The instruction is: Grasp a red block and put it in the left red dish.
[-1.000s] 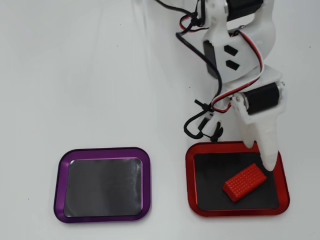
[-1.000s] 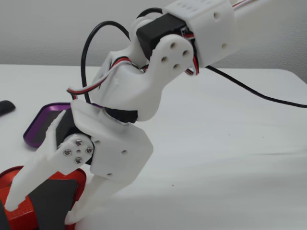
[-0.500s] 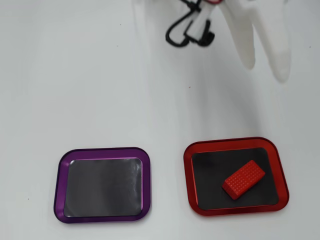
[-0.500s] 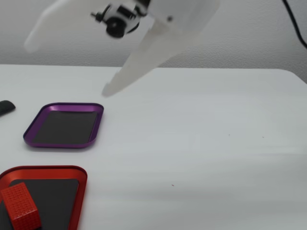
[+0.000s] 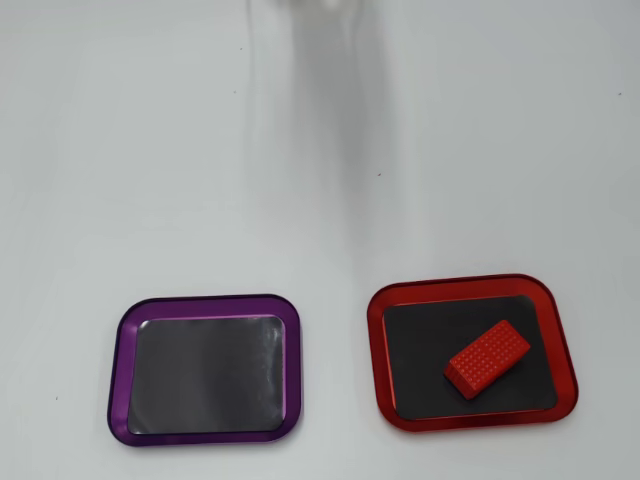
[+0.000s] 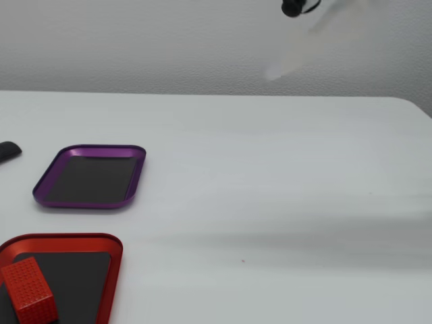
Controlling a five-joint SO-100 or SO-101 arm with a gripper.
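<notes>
Overhead view: red block (image 5: pixel 487 359) lying askew inside red dish (image 5: pixel 472 352), purple tray (image 5: pixel 208 369) at 9 o'clock, white table (image 5: pixel 320 150), my gripper (image 6: pixel 307 40) a blur, opening I cannot tell.

Purple-rimmed tray (image 5: pixel 118 372) on white table (image 5: pixel 320 150)

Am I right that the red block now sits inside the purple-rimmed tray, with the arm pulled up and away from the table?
Not quite. The red block lies inside the red dish, not the purple tray, which is empty; the overhead view shows this plainly. The rest holds: the arm shows only as a blur high above the table in the fixed view.
</notes>
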